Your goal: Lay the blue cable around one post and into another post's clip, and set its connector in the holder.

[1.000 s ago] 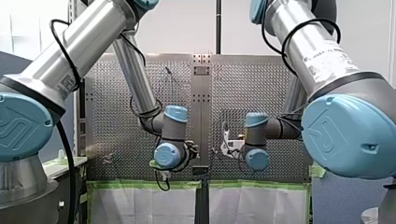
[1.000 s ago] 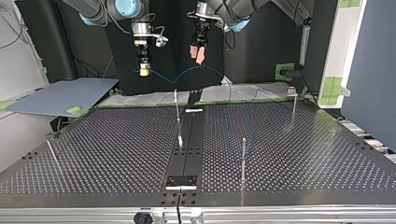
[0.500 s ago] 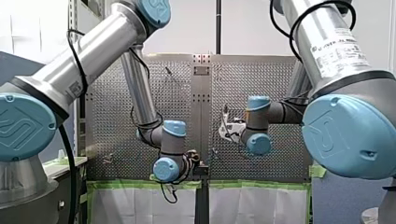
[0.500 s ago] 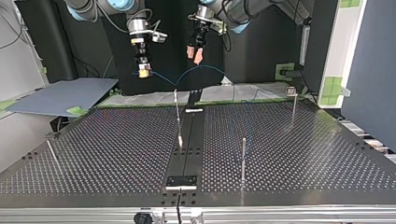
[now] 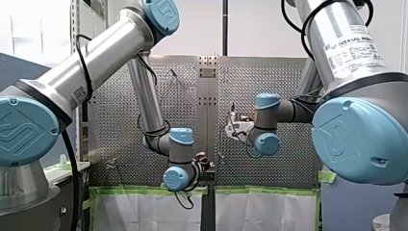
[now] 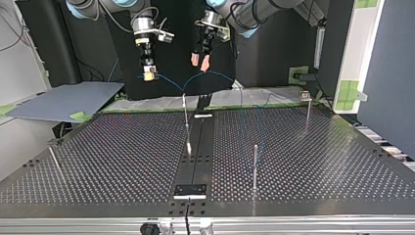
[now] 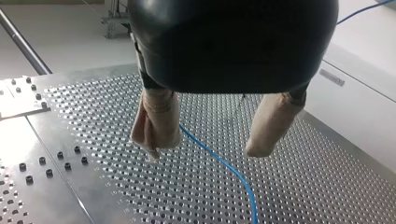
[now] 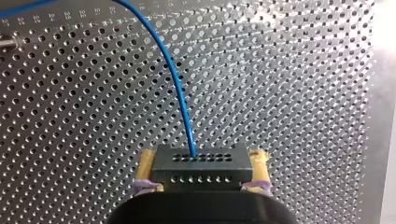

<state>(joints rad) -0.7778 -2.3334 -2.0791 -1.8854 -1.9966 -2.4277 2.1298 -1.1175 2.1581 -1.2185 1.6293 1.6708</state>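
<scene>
Because your right claw (image 8: 202, 157) pinches the connector (image 8: 201, 170) to carry it, your left claw (image 7: 204, 151) hangs spread over the cable (image 7: 219, 163), probably ready to guide slack.

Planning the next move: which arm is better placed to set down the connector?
Right. My right end effector is shut on the connector; my left end effector is open, the blue cable passing ungripped ahead of it.

Both aloft: left claw (image 7: 205, 149) spread wide, right claw (image 8: 203, 171) clamped tight.
</scene>
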